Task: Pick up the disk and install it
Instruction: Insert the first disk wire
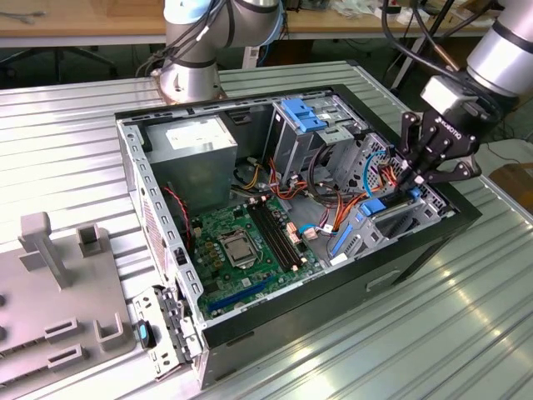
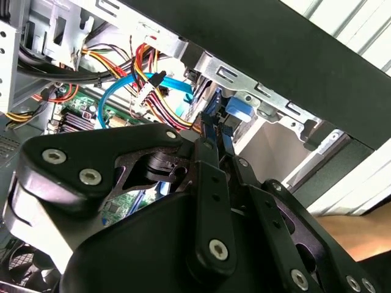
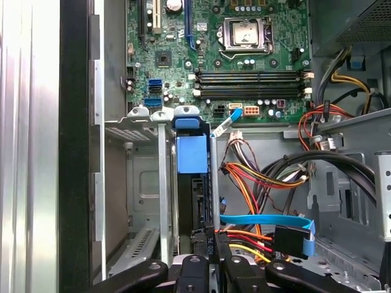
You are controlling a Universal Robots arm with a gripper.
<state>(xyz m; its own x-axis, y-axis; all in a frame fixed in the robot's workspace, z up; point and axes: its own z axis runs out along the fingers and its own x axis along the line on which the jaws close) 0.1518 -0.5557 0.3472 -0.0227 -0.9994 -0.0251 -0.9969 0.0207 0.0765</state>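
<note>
We're down inside the case (image 1: 133, 167), gripper (image 1: 414, 177) pinched narrow on the disk (image 3: 197, 201), which stands on edge in its bay. It looks rigid, fairly heavy and shock-sensitive; the blue rails look safest to hold.

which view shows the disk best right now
The first wrist view: the disk stands on edge in its bay, blue rail facing the camera, the gripper at its near end. The exterior view shows its blue rails from afar. In the second wrist view only a blue bit shows past the fingers.
</note>
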